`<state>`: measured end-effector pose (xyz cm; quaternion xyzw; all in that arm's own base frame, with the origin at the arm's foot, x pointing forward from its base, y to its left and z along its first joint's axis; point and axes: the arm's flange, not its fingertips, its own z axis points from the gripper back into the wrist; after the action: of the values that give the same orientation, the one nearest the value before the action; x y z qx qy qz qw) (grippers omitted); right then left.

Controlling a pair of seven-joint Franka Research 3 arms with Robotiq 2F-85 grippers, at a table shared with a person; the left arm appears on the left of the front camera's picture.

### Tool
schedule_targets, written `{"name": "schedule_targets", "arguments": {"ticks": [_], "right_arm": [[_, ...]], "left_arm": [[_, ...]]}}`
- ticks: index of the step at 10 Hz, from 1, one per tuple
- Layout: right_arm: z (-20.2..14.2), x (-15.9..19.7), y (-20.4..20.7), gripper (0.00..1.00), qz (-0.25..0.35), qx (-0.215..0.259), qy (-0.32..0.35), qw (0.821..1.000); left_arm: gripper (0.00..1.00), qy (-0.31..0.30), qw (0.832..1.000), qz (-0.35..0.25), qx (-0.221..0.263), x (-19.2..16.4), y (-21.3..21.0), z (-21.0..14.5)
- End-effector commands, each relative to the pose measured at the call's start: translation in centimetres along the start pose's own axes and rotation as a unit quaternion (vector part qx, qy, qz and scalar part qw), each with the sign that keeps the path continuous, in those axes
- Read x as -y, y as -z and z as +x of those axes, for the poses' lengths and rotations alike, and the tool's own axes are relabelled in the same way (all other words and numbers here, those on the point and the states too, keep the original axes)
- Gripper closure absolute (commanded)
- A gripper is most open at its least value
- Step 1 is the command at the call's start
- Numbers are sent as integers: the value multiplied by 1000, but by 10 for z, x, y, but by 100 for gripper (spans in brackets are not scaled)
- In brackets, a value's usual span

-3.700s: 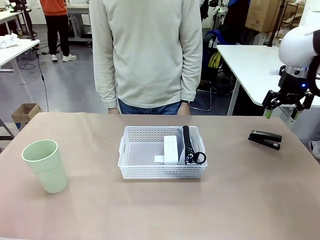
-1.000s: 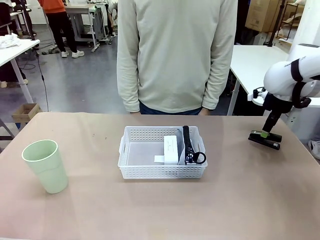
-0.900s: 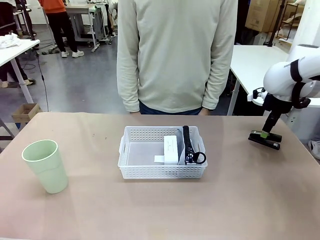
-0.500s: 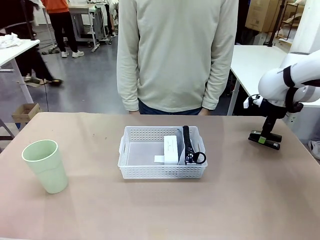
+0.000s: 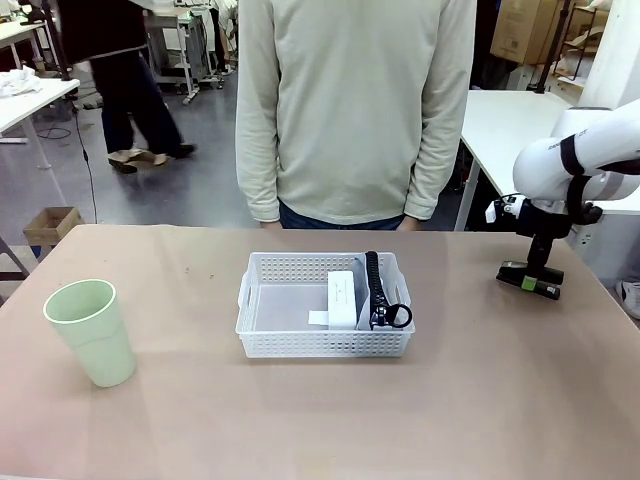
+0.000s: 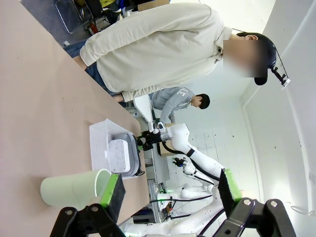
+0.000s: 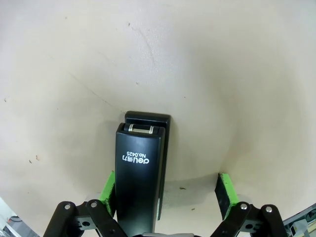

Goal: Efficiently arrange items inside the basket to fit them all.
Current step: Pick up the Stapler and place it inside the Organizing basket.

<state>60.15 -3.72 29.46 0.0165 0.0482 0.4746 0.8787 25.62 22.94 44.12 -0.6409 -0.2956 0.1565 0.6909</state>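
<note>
Right claw (image 7: 166,186) over the black slab (image 7: 138,173)
We see its jaws spread astride it (one pad (image 7: 107,190) touching) on the counter (image 5: 480,400), well right of the basket (image 5: 320,346); left claw (image 6: 170,192) hangs open, empty.

Bright, even overhead light falls on my desk (image 5: 500,400), leaving only faint, soft shadows. In my right wrist view a dim shadow (image 7: 207,170) curves around my right gripper (image 7: 167,187). My left wrist view bows at its edges, and its wall (image 6: 291,123) is washed pale.
</note>
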Motion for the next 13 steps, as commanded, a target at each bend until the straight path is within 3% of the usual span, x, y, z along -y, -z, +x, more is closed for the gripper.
{"name": "schedule_targets", "arguments": {"ticks": [1,2,3,4,5,11,13], "right_arm": [[0,7,-1,56,-9,-22,-6,1000],[0,6,-1,56,-9,-23,-7,1000],[0,6,-1,100,-10,-22,-8,1000],[0,5,-1,58,-10,-23,-12,1000],[-1,5,-1,100,-10,-22,-17,1000],[-6,-4,-11,100,-9,-10,-12,1000],[-16,-34,-47,100,16,55,24,998]], "left_arm": [[0,8,1000,-5,-4,1,-1,-1],[0,8,1000,-5,-4,1,-1,-1],[0,8,1000,-5,-4,1,-1,-1],[0,8,1000,-5,-4,1,-1,-1],[0,8,1000,-5,-4,1,-1,-1],[0,8,1000,-5,-4,1,-1,-1],[0,8,1000,-5,-4,1,-1,-1]]}}
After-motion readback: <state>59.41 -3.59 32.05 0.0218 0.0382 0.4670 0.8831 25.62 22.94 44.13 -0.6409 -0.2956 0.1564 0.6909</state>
